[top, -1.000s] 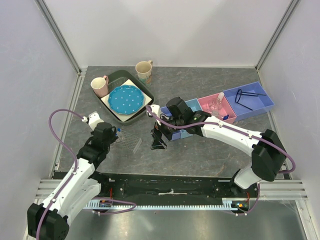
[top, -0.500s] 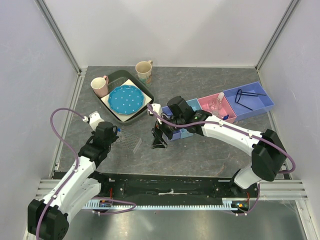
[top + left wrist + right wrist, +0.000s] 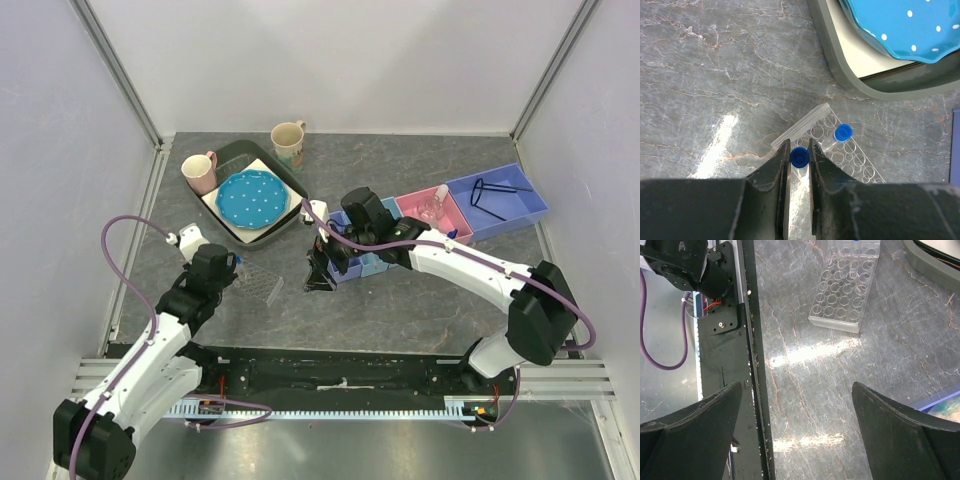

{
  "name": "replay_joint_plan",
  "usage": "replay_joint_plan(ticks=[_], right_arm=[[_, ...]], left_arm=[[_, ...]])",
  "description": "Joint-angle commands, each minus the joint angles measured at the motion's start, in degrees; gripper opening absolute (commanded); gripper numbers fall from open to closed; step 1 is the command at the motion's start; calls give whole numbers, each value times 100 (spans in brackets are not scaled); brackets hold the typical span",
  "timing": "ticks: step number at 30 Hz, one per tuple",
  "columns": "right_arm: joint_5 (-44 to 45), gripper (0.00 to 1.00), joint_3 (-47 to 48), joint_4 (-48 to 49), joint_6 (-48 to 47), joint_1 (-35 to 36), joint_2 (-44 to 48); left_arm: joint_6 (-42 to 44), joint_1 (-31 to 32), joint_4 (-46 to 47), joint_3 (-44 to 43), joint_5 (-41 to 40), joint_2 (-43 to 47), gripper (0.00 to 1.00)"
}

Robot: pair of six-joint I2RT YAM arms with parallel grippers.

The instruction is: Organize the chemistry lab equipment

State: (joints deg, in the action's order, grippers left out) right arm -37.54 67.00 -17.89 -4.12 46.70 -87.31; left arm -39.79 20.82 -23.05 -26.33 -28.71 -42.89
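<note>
my left pincer is pinched narrow on a blue-capped tube. only its cap shows, the body is hidden between my fingers, over a corner of the clear rack. a second capped tube stands in that rack. my right pincer hangs spread wide above the table, with the rack's far end cut off. the pink bin holds a clear bottle, i think.

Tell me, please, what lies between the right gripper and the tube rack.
Only bare grey tabletop lies between the right gripper and the tube rack, as the right wrist view shows.
</note>
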Motion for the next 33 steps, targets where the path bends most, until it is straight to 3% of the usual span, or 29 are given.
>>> replay_joint_plan(ticks=[1, 33], right_arm=[[-183, 98, 6, 242, 52, -29, 214], [-298, 98, -117, 383, 148, -214, 407]], left_arm=[[-169, 63, -297, -180, -205, 79, 5], [-134, 572, 46, -479, -803, -852, 5]])
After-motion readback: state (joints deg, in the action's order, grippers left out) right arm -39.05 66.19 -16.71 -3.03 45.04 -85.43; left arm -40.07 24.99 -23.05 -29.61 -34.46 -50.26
